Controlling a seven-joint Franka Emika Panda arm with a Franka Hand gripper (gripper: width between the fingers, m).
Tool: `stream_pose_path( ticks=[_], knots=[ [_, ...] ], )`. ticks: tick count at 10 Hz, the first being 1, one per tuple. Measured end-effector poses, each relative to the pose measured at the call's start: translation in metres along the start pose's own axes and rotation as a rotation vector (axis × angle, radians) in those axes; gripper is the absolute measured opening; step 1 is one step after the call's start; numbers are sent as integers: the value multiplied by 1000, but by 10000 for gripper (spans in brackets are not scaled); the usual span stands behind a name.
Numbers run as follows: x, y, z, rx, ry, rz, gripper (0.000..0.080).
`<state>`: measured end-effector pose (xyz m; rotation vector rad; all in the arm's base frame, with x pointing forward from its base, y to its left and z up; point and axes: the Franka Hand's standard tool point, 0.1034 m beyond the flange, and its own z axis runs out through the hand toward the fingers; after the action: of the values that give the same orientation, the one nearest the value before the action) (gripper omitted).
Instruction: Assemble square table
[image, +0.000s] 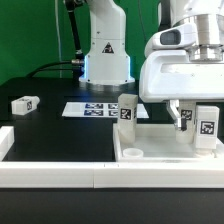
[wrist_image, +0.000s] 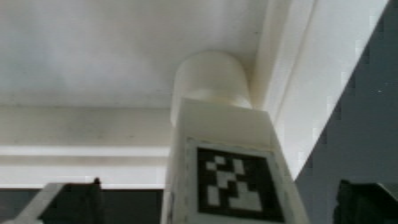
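Note:
The square table top (image: 160, 150) is a white tray with a raised rim, lying at the exterior view's right. One white tagged leg (image: 127, 110) stands upright at its far left corner. A second leg (image: 206, 122) stands at the right, under my gripper (image: 195, 117). In the wrist view this leg (wrist_image: 224, 130) stands in a corner of the tray (wrist_image: 107, 50), between my two dark fingertips (wrist_image: 71, 202). Both fingertips are clear of it, so the gripper (wrist_image: 217, 202) is open. A third leg (image: 25, 103) lies loose on the black table at the left.
The marker board (image: 93, 108) lies flat behind the tray, before the robot base (image: 105, 60). Long white border rails (image: 50, 172) run along the front and left edges. A round socket (image: 131, 153) shows in the tray's near left corner.

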<state>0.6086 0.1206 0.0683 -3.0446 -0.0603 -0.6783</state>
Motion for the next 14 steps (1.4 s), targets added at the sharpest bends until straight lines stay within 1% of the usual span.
stream_pose_path(
  ticks=[1, 2, 3, 4, 5, 6, 7, 8, 9, 10, 12, 14],
  knots=[
    [5, -2, -15, 26, -61, 15, 649],
    [9, -1, -24, 39, -94, 29, 649],
    [7, -1, -21, 43, -133, 38, 649],
    [4, 2, -16, 40, -149, 41, 649],
    [-2, 4, -15, 53, -238, 39, 649],
    [1, 6, -16, 60, -307, 32, 649],
    [5, 9, -14, 60, -343, 33, 649],
    [3, 8, -14, 59, -440, 38, 649],
    [11, 8, -11, 56, -450, 51, 649],
    [13, 6, -7, 51, -432, 61, 649],
    [10, -2, -3, 48, -414, 77, 649],
    [12, -1, -2, 43, -405, 99, 649]
  ],
)
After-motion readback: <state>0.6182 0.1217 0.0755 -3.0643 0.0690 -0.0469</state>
